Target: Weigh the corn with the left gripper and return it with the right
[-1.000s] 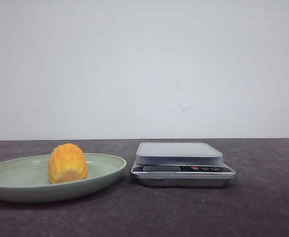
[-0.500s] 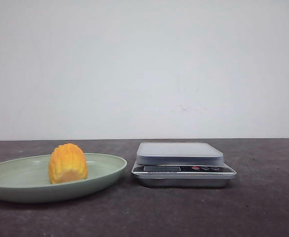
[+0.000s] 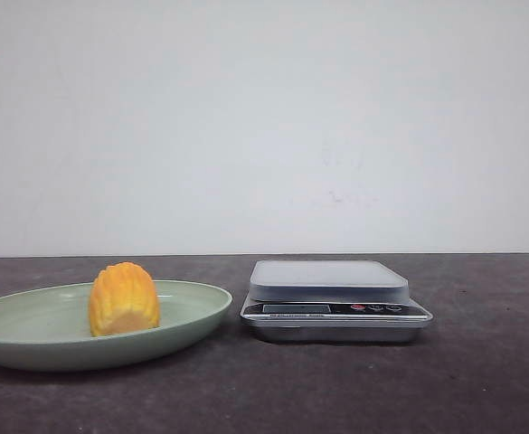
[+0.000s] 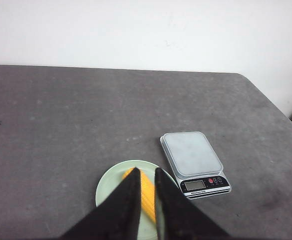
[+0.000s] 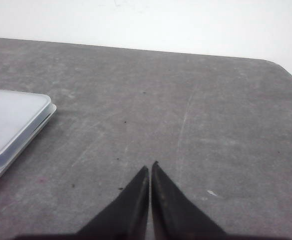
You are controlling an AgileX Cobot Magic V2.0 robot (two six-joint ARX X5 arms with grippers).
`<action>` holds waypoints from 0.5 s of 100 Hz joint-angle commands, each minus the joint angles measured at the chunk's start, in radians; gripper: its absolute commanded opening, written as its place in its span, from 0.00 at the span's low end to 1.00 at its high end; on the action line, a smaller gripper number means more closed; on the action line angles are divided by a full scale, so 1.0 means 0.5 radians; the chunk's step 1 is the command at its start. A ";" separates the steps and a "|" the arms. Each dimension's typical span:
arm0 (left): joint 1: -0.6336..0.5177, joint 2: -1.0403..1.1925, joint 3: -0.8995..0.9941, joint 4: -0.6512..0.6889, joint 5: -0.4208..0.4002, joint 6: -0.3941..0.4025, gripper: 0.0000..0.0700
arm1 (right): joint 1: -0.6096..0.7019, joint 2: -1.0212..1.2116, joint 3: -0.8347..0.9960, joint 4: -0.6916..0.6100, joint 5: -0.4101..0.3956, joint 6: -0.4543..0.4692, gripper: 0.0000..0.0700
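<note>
The surface [image 3: 481,380] is showing a dark grey, matt, slightly rough finish with faint scuffs. The plate [image 3: 192,312] is looking like smooth, pale green matt plastic. The scale [image 3: 336,312] is gleaming with a shiny metal body under a smooth, frosted grey platform. The corn [image 3: 123,299] is appearing ridged and waxy.
</note>
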 commanded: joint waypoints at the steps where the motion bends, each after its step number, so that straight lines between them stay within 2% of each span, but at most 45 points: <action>1: -0.010 0.011 0.034 0.023 -0.005 -0.008 0.02 | 0.001 -0.001 -0.004 0.022 0.000 0.008 0.01; 50: 0.027 0.011 0.031 0.021 -0.005 -0.008 0.02 | 0.001 -0.001 -0.004 0.021 0.000 0.009 0.01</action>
